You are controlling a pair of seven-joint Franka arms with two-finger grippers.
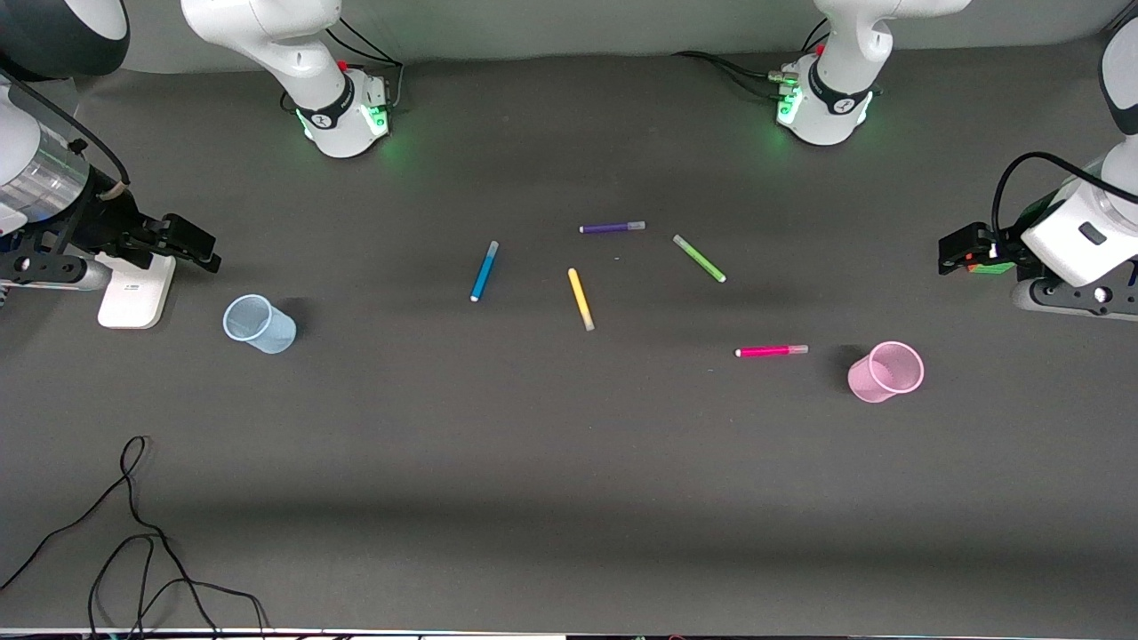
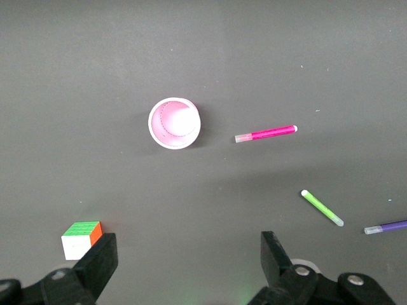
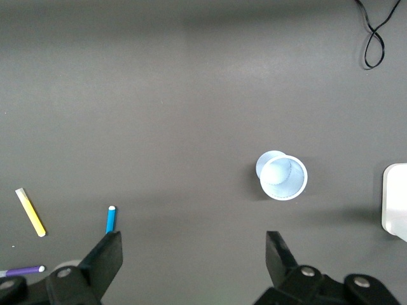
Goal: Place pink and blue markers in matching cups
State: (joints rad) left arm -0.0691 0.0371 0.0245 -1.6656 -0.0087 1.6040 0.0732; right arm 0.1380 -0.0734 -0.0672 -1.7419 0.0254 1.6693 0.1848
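Two grippers are held spread: the left gripper (image 1: 949, 256) above the desk (image 1: 569, 498) near the pink cup (image 1: 886, 372), beside which the pink marker (image 1: 771, 351) lies; the right gripper (image 1: 191, 244) near the blue cup (image 1: 258, 324), the blue marker (image 1: 484, 271) lying well apart toward mid-desk. A neighbouring purple marker (image 1: 612, 228) could be grasped by mistake.

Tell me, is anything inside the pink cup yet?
No. The pink cup stands upright and the left wrist view looks straight down into it: only its bare bottom shows. The pink marker lies on the table beside it, not touching.
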